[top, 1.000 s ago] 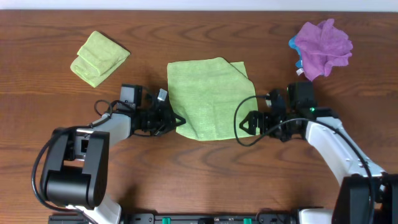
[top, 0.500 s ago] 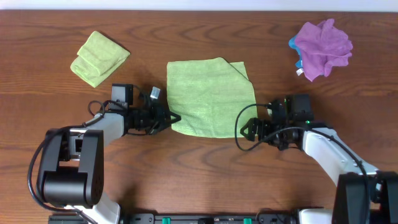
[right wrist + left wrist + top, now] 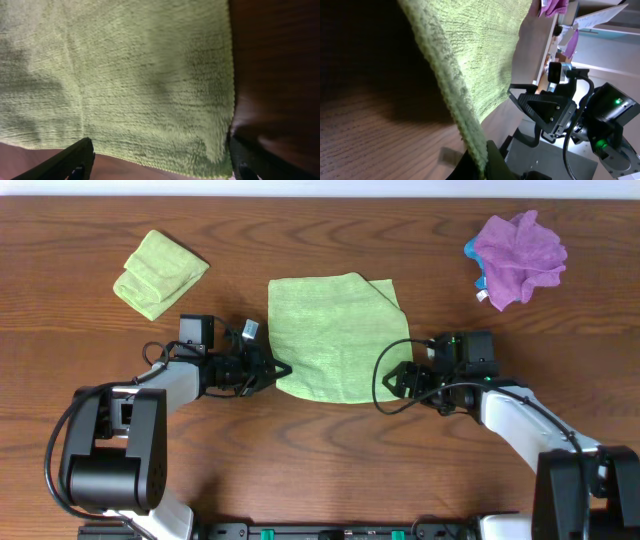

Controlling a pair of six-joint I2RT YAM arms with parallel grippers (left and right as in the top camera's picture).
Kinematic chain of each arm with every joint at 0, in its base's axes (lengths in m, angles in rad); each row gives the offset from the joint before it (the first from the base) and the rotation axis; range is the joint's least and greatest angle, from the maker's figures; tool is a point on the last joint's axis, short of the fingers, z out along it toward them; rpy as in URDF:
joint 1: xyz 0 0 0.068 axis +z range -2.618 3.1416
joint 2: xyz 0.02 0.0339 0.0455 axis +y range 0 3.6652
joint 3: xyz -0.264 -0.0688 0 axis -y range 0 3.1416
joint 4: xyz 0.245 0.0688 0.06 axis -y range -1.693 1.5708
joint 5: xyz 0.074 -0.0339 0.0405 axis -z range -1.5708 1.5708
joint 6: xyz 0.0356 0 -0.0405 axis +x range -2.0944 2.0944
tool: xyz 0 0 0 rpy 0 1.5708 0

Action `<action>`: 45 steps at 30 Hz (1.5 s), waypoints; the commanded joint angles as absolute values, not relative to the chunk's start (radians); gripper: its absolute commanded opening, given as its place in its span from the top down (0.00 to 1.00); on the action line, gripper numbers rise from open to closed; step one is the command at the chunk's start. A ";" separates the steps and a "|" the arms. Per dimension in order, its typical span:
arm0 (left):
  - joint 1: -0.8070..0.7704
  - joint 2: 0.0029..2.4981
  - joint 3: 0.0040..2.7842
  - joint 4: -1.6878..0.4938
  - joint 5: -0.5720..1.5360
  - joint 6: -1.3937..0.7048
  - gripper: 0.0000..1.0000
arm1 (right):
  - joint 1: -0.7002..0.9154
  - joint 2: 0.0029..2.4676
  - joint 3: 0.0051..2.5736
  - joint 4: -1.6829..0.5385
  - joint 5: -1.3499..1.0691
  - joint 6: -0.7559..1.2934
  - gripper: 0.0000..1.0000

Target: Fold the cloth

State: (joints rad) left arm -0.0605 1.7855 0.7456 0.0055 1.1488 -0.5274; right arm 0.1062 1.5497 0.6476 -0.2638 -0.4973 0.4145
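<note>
A light green cloth (image 3: 335,335) lies flat in the middle of the wooden table, with one corner folded over at its far right. My left gripper (image 3: 278,370) is shut on the cloth's near-left edge; in the left wrist view the cloth (image 3: 470,50) runs down into the closed jaws (image 3: 485,162). My right gripper (image 3: 396,378) is open at the cloth's near-right corner. In the right wrist view the cloth (image 3: 140,80) fills the space ahead of the spread fingers (image 3: 160,157), with its edge between them.
A folded green cloth (image 3: 158,272) lies at the far left. A crumpled purple cloth (image 3: 517,250) sits at the far right with a bit of blue (image 3: 470,250) under it. Bare wood (image 3: 330,470) runs along the near side.
My left gripper has drawn a little to the left with the cloth edge in it. My right gripper has come down at the cloth's near-right corner.
</note>
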 commanded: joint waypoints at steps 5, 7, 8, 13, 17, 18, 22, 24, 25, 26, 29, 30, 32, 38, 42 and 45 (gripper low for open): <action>-0.052 1.765 0.749 0.006 1.173 -0.532 0.94 | 0.137 1.638 0.624 -0.219 -0.467 0.448 0.35; -0.052 1.765 0.749 0.012 1.179 -0.532 0.94 | 0.137 1.638 0.625 -0.187 -0.468 0.448 0.49; -0.052 1.765 0.749 0.020 1.179 -0.532 0.94 | 0.136 1.638 0.628 -0.178 -0.468 0.448 0.64; -0.052 1.765 0.768 0.088 1.211 -0.586 0.94 | 0.136 1.600 0.659 -0.176 -0.489 0.448 0.99; -0.052 1.754 0.812 0.088 1.224 -0.603 0.94 | 0.136 1.483 0.680 -0.176 -0.478 0.448 0.99; -0.052 1.750 0.820 0.088 1.224 -0.602 0.94 | 0.136 1.444 0.684 -0.180 -0.468 0.448 0.99; -0.042 1.744 0.828 0.087 1.237 -0.605 0.95 | 0.136 1.334 0.689 -0.226 -0.458 0.448 0.99; -0.032 1.740 0.828 0.084 1.275 -0.604 0.94 | 0.136 1.288 0.689 -0.274 -0.450 0.443 0.99; -0.028 1.739 0.828 0.083 1.293 -0.598 0.95 | 0.136 1.270 0.689 -0.302 -0.445 0.429 0.99; -0.023 1.736 0.828 0.080 1.311 -0.597 0.94 | 0.136 1.252 0.689 -0.336 -0.438 0.417 0.99; -0.007 1.731 0.828 0.076 1.361 -0.578 0.94 | 0.136 1.213 0.689 -0.441 -0.411 0.398 0.99; -0.002 1.727 0.828 0.062 1.374 -0.566 0.94 | 0.136 1.206 0.689 -0.465 -0.407 0.389 0.99; 0.006 1.721 0.828 0.012 1.377 -0.529 0.95 | 0.136 1.193 0.689 -0.508 -0.406 0.376 0.99; 0.003 1.696 0.828 -0.329 1.356 -0.300 0.94 | 0.137 1.187 0.689 -0.562 -0.408 0.377 0.99; 0.004 1.662 0.828 -0.406 1.288 -0.260 0.94 | 0.138 1.187 0.689 -0.542 -0.394 0.377 0.99; 0.004 1.631 0.828 -0.374 1.216 -0.316 0.94 | 0.138 1.188 0.689 -0.486 -0.361 0.377 0.99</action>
State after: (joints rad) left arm -0.0010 1.6726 0.8211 -0.3882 1.2961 -0.3283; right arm 0.1230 1.2011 0.6781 -0.5251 -0.4072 0.3939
